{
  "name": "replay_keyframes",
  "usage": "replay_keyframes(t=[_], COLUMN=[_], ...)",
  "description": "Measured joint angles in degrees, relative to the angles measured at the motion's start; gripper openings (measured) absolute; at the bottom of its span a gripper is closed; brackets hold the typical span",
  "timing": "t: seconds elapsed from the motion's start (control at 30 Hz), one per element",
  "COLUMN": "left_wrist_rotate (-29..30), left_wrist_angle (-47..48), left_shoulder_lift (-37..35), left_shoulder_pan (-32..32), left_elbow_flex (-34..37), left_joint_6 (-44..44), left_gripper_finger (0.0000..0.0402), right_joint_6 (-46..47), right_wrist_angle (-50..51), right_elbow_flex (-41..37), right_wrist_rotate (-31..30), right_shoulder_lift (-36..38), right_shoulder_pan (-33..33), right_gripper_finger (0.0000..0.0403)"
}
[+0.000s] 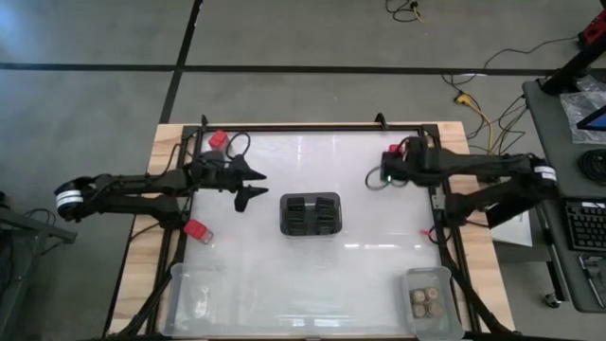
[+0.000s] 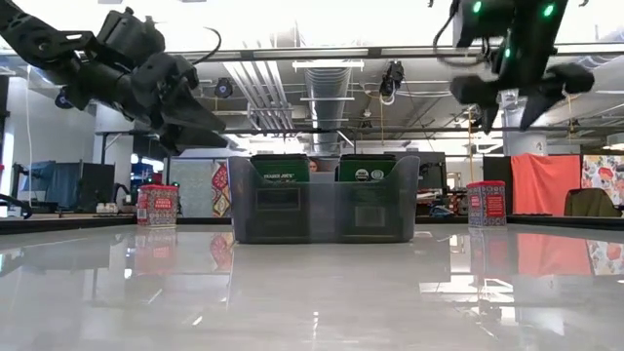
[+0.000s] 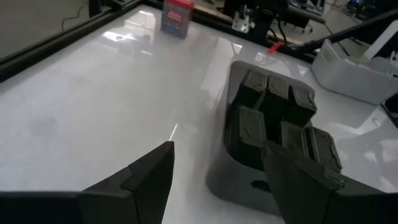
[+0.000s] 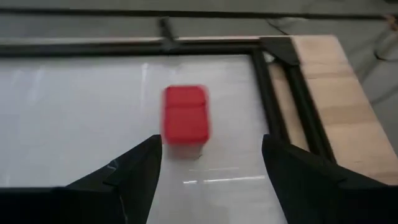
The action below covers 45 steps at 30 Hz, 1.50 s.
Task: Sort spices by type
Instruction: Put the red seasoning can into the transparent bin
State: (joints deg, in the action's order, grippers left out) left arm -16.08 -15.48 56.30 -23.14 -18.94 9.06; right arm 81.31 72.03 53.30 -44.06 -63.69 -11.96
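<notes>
- A clear bin (image 1: 194, 289) is seen at the near-left corner of the white table (image 1: 360, 265), close to its edge; its contents cannot be made out.
- A red spice box (image 1: 198, 230) is found near the left edge, with bare table between it and the holder.
- Another red box (image 1: 218, 140) is found at the far-left corner, beside the black frame rail (image 1: 284, 128).
- The left gripper (image 1: 251, 185) is held above the table just left of the dark slotted holder (image 1: 311, 215); its fingers are spread wide, nothing is held or touched, and in the wrist view the holder's left side (image 3: 273, 130) is framed between them.
- The holder is placed at mid-table, with open surface on all sides.
- The right gripper (image 4: 211, 155) is raised above the far-right part of the table, fingers parted and empty, with a red box (image 4: 185, 114) seen on the table beyond them, near the frame corner.
- A second clear bin (image 1: 431, 300) is set at the near-right corner, and round tan-topped jars (image 1: 427, 301) are gathered inside it.
</notes>
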Motion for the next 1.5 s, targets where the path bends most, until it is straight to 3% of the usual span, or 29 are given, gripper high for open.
replay_keyframes(t=[0.27,0.57,0.87,1.23,1.5], left_wrist_rotate=[0.0,0.0,0.0,0.0,0.0], left_wrist_angle=[0.3,1.3,1.9,3.6,3.5], left_shoulder_lift=[0.7,0.7,0.7,0.7,0.7], left_shoulder_pan=[0.6,0.6,0.7,2.4,4.1], left_elbow_flex=[0.0,0.0,0.0,0.0,0.0], left_joint_6=[-1.3,-1.3,-1.3,-3.2,-3.7], left_gripper_finger=[0.0228,0.0228,0.0228,0.0228,0.0228], right_joint_6=[-6.3,-11.2,-17.3,-25.8,-28.7], right_wrist_angle=[-10.3,-17.7,-21.1,-37.5,-49.7], right_elbow_flex=[-6.8,-8.5,-8.5,-8.4,-8.6], right_wrist_rotate=[3.7,6.8,13.3,20.7,20.3], right_shoulder_lift=[-0.7,-4.0,-9.3,-13.6,-20.2], right_shoulder_pan=[-18.7,-25.9,-29.0,-27.5,-27.4], right_gripper_finger=[0.0227,0.0164,0.0118,0.0075,0.0053])
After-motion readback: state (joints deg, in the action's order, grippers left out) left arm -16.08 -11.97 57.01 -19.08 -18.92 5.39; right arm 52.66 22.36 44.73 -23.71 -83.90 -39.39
